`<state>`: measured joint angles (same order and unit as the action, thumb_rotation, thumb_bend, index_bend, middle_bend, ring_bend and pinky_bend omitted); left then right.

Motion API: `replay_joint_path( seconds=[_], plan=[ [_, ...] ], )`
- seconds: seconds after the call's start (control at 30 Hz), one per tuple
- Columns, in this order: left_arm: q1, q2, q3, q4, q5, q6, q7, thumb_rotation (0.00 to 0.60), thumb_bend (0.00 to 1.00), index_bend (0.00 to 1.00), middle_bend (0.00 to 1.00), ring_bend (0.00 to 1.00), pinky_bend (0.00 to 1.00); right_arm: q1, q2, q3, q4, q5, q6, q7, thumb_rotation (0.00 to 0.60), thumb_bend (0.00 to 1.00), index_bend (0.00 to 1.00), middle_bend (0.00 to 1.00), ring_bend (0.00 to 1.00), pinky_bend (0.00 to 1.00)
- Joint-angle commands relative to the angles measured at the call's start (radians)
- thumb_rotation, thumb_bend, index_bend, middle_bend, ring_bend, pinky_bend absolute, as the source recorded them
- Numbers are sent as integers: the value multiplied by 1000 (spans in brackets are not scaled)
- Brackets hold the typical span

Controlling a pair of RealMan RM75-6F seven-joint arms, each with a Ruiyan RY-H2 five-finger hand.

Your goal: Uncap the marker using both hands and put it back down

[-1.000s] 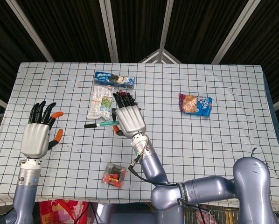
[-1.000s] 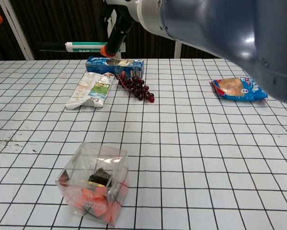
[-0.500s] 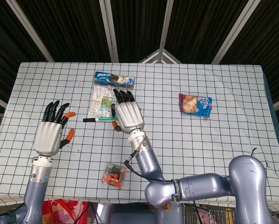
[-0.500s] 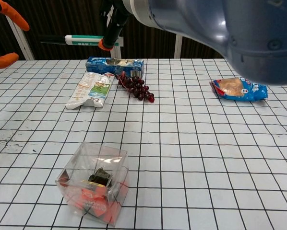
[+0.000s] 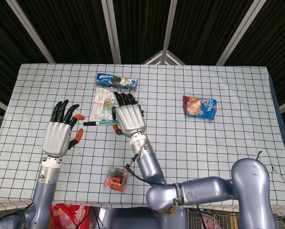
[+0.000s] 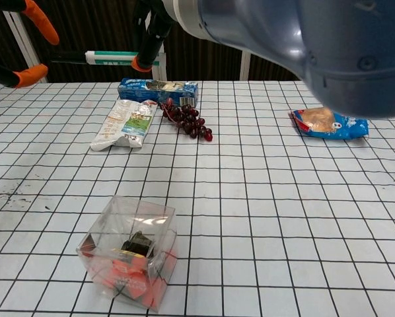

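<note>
A white and green marker (image 5: 100, 123) with a black cap on its left end is held level above the table by my right hand (image 5: 129, 118), which grips its right part. In the chest view the marker (image 6: 111, 57) hangs high at the left, and an orange-tipped finger (image 6: 143, 61) of the right hand presses against it. My left hand (image 5: 59, 134) is open with its fingers spread, just left of the cap end and apart from it. Its orange fingertips (image 6: 30, 74) show at the chest view's left edge.
A clear box (image 5: 116, 178) holding something red stands near the front edge. Behind the hands lie a white pouch (image 5: 102, 101), a blue packet (image 5: 116, 81) and dark grapes (image 6: 187, 120). A blue snack bag (image 5: 199, 106) lies at the right.
My left hand has moved right toward the marker's cap end. The right hand has shifted the marker slightly left and away, still gripping it.
</note>
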<state>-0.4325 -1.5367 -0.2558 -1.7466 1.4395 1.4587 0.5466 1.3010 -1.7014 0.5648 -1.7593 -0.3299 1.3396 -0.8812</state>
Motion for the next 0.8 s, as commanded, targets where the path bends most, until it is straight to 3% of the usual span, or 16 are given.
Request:
replay_joint_path(
  seconds=[0.03, 0.8],
  plan=[
    [-7, -9, -1, 4, -4, -4, 8, 600, 485, 415, 174, 0, 0, 1, 1, -1, 0, 3, 1, 2, 600, 458, 738, 4, 21, 0],
    [-51, -67, -15, 42, 0, 3, 31, 600, 487, 496, 237, 0, 0, 0, 12, -14, -8, 1, -2, 27, 600, 459, 737, 4, 21, 0]
  ],
)
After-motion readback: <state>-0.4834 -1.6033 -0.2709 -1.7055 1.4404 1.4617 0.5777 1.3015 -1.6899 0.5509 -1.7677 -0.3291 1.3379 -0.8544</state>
